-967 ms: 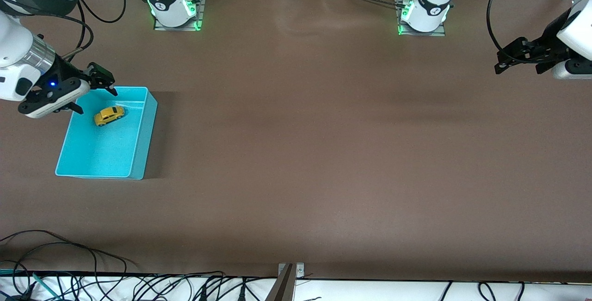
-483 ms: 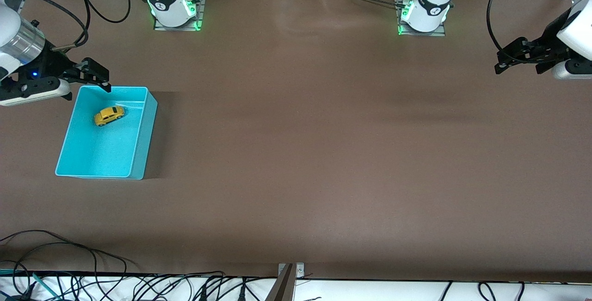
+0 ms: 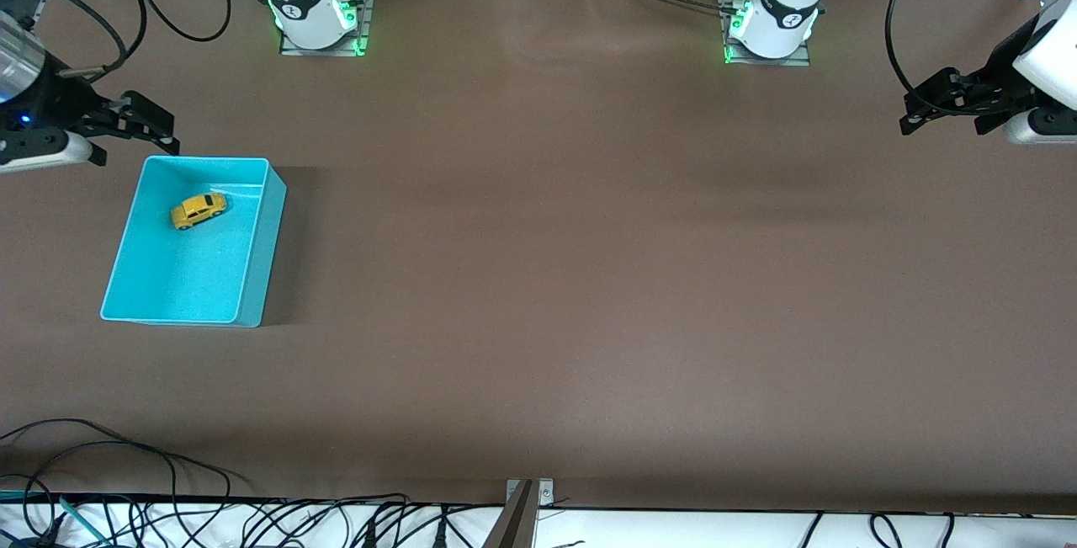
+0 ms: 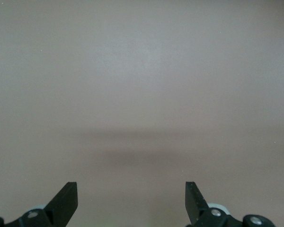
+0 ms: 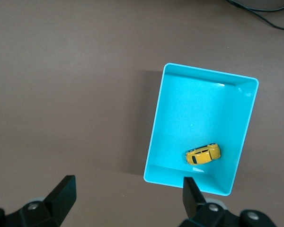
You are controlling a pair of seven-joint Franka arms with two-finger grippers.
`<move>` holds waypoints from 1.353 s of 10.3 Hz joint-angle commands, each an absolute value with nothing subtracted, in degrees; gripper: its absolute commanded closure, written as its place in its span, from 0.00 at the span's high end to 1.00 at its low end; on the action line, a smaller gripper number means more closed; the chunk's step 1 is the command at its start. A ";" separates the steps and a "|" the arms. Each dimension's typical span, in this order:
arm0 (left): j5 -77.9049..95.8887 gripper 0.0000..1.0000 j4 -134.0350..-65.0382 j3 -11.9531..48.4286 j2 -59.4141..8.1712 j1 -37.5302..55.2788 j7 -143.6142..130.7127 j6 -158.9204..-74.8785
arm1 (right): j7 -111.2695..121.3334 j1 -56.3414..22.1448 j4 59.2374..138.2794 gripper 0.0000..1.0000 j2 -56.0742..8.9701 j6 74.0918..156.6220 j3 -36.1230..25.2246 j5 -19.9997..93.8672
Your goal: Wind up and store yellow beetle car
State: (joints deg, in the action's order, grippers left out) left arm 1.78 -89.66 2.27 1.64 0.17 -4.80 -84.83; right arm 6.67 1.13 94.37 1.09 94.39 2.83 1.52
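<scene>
Front view is showing the brown table point(image 3: 589, 279) taking up nearly everything, with the turquoise bin point(image 3: 261, 253) sitting near the edge at the right arm's end. Inside it the yellow beetle car point(image 3: 198, 210) is resting on its wheels, close to the bin wall that's farthest from the front camera, touching no gripper. So the storing part is looking done already imo. The right gripper point(image 3: 126, 127) is hanging over bare table just off that same wall of the bin, fingers spread wide and carrying nothing; its wrist view is looking down into the bin at the car point(image 5: 203, 154). The left gripper point(image 3: 947, 102) is waiting over the table edge at the left arm's end, jaws also apart and empty. Only thing to get right now: be pulling the right arm away high enough that it isn't clipping the bin rim and jolting the car
</scene>
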 commanded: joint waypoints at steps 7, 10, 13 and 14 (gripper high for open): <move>1.05 1.00 -87.80 2.20 0.88 0.26 -4.83 -83.58 | 6.06 -2.72 92.37 1.00 -0.44 92.29 -1.32 0.79; 1.05 1.00 -87.80 2.20 0.88 0.26 -4.83 -83.58 | 5.71 -2.72 92.29 1.00 -0.44 91.23 -1.14 0.62; 1.05 1.00 -87.80 2.20 0.88 0.26 -4.83 -83.58 | 5.63 -2.46 92.37 1.00 -0.61 91.32 -1.32 0.35; 1.05 1.00 -87.89 2.20 0.88 0.26 -4.83 -83.58 | 5.54 -2.46 92.37 1.00 -0.62 91.23 -1.41 0.09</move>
State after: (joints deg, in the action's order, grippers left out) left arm 1.78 -89.65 2.26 1.64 0.17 -4.80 -84.83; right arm 6.54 -1.91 93.93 -0.06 92.76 -0.88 1.33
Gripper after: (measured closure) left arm 0.000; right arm 0.000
